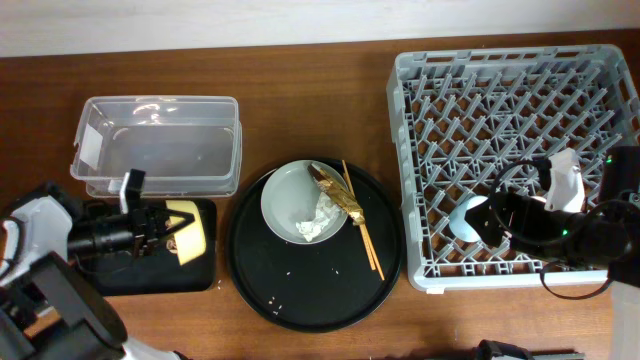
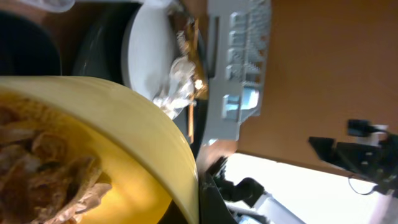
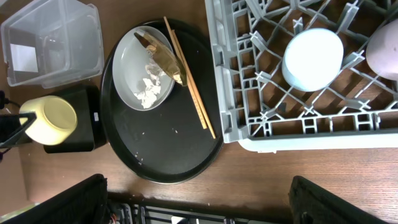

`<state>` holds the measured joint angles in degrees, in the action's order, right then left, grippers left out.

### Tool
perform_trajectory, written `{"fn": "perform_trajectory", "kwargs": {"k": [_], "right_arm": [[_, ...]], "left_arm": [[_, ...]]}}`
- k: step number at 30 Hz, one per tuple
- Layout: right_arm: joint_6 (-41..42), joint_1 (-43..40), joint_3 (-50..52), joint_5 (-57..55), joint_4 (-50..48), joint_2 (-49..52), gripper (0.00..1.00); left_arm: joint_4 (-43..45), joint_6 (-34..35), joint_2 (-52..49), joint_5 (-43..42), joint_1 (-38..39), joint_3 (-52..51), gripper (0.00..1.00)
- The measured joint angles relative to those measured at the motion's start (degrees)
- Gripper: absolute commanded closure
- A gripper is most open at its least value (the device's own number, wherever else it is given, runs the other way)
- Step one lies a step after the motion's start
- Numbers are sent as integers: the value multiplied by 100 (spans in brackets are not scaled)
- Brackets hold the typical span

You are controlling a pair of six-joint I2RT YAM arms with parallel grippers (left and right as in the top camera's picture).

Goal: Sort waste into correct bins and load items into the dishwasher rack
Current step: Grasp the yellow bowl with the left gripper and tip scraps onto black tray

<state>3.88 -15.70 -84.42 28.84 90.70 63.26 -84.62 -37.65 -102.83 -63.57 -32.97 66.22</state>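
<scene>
My left gripper (image 1: 165, 228) is shut on the rim of the small yellow bowl (image 1: 190, 232), holding it tilted over the shallow black tray (image 1: 120, 272). In the left wrist view the bowl (image 2: 124, 137) holds brown curled flakes (image 2: 43, 168), gripped at its rim by the gripper (image 2: 198, 205). The grey plate (image 1: 290, 195) carries crumpled tissue (image 1: 320, 217) and gold foil (image 1: 335, 190). Chopsticks (image 1: 362, 225) lie beside it. My right gripper (image 1: 505, 215) is open and empty above the dishwasher rack (image 1: 515, 90). A blue cup (image 3: 313, 59) and a pink cup (image 3: 385, 50) stand upside down in the rack.
The clear tub (image 1: 160, 145) with a white label stands at the back left, with nothing in it. The plate and chopsticks rest on a large round black tray (image 1: 300, 290) in the middle. The rack fills the right side.
</scene>
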Motion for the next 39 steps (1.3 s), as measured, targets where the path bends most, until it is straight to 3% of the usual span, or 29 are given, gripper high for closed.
{"fn": "perform_trajectory", "kwargs": {"k": [6,10,12,14,16,23,32,35,39], "right_arm": [[-7,0,0,-2,0,0,6],[-2,0,0,-2,9,2,6],[-4,0,0,0,2,2,7],[-4,0,0,0,11,0,6],[-7,0,-2,0,2,0,6],[0,0,0,0,0,0,6],[-2,0,0,0,-4,0,6],[-7,0,0,0,-2,0,6],[-2,0,0,0,0,0,6]], "left_arm": [[-114,-610,-621,-538,-114,-7,100],[-1134,-1244,-647,-992,-114,-28,100],[-632,-1298,-649,-957,-153,-42,100],[-1137,-1451,-636,-1001,-195,-52,100],[-761,-1440,-645,-951,-245,-61,100],[-1139,-2011,-645,-962,-328,-61,100],[-863,-1982,-140,-726,0,-98,100],[-210,-1102,170,-590,72,-96,100],[-42,-706,284,-389,413,-103,100]]}}
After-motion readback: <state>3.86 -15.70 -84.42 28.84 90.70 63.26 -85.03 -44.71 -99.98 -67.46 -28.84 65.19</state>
